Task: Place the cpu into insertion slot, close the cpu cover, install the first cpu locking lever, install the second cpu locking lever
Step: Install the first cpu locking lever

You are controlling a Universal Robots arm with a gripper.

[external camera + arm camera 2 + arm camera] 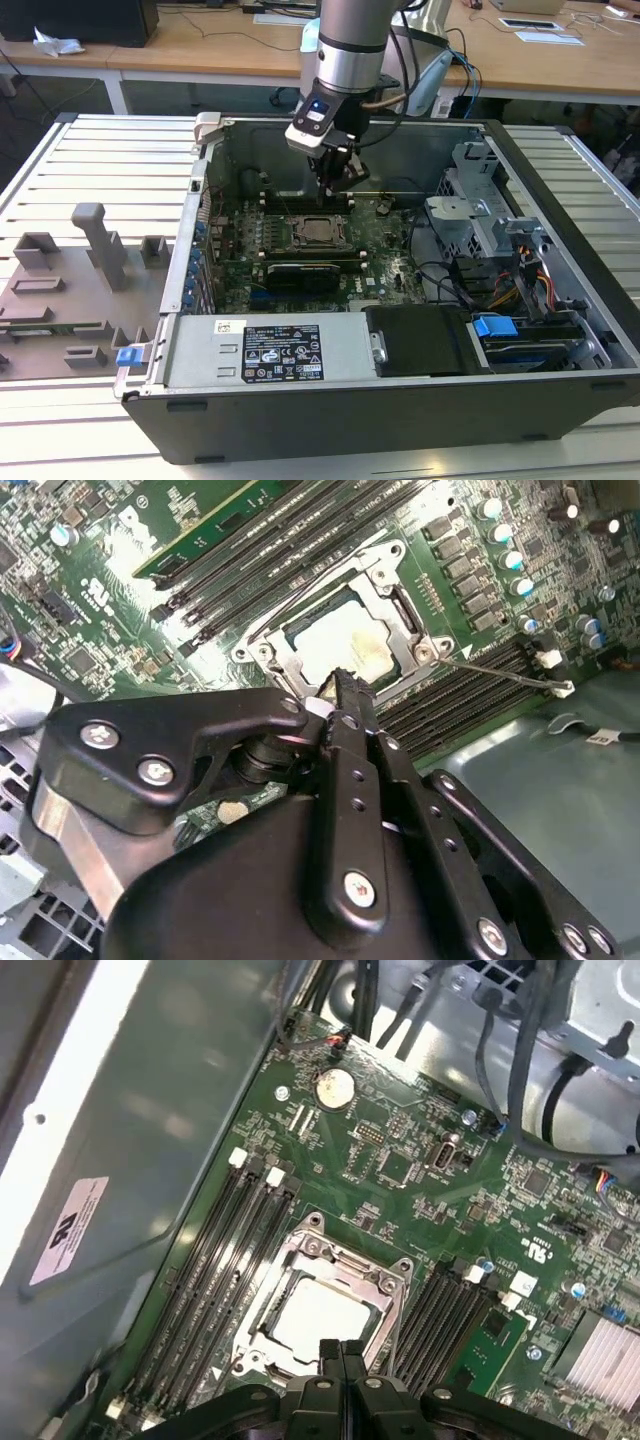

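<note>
An open computer case lies on the slatted counter, its green motherboard facing up. The gripper hangs just above the insertion slot, its fingers pressed together with nothing between them. The cpu cover lies flat over the slot. The cpu sits inside, its pale top showing through the open centre.

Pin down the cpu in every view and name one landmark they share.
Exterior view: cpu at the motherboard's middle, under the end effector.
Second wrist view: cpu just beyond the end effector's tip.
First wrist view: cpu between memory slot banks.
Shared landmark: the cpu cover framing it.
</note>
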